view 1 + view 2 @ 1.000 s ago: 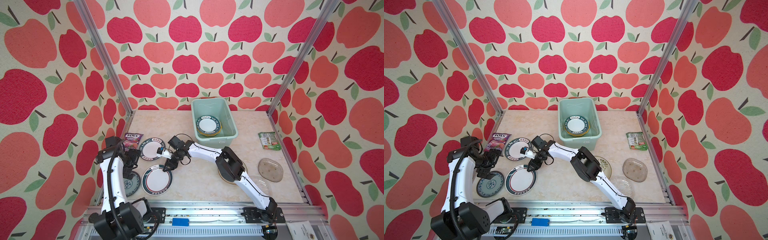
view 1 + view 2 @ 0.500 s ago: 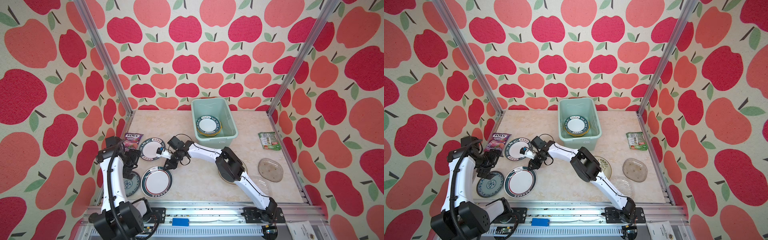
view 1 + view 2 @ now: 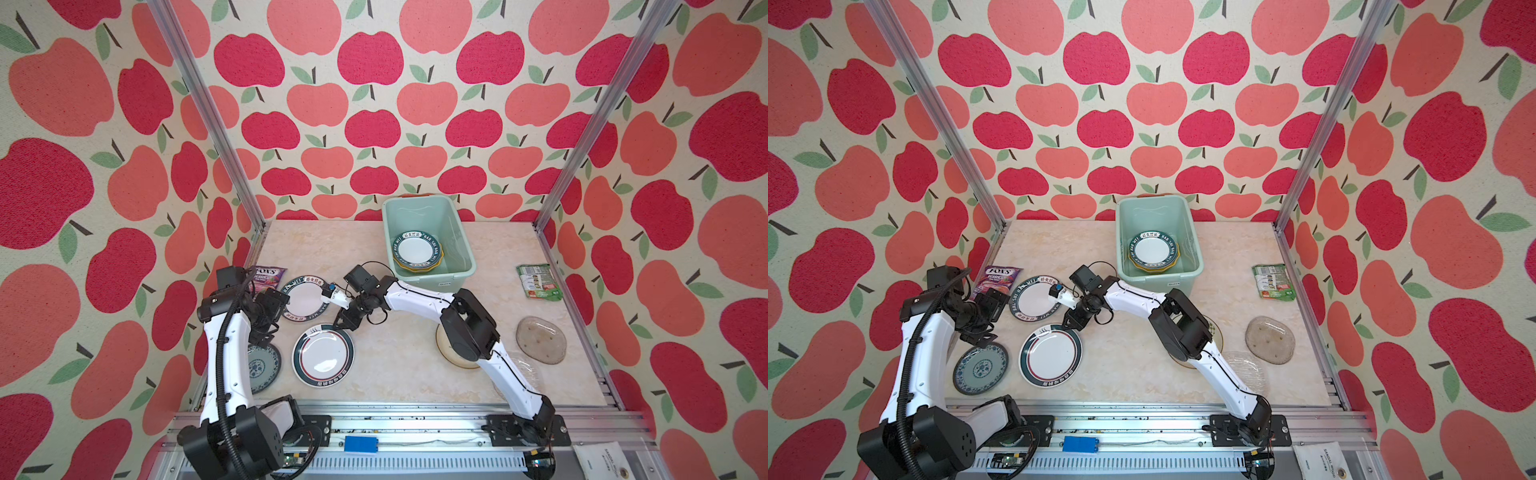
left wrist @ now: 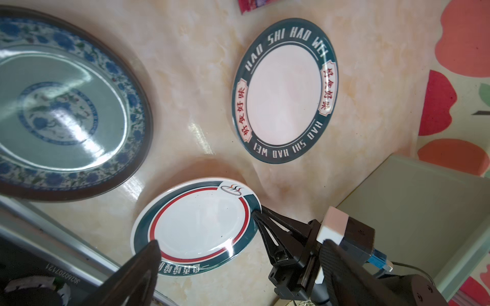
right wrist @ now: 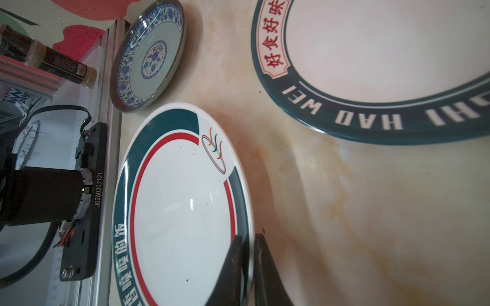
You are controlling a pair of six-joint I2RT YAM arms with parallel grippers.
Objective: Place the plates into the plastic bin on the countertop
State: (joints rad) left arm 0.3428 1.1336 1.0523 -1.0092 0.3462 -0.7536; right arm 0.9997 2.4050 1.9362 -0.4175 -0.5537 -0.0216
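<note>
Where right fingers (image 5: 233,270) clamp: rim of red-ringed plate (image 3: 323,356)
Left fingers (image 4: 138,270): spread wide, empty, above table (image 3: 395,374)

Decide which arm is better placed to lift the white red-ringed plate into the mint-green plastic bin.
Right: the right gripper grips the white red-ringed plate by its rim; the left gripper hangs open.

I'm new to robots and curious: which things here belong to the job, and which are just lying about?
Job: red-ringed plate, lettered plate, blue-patterned plate, glass plate, cream plate, stacked plates, plastic bin.
Lying about: purple packet, green packet.
</note>
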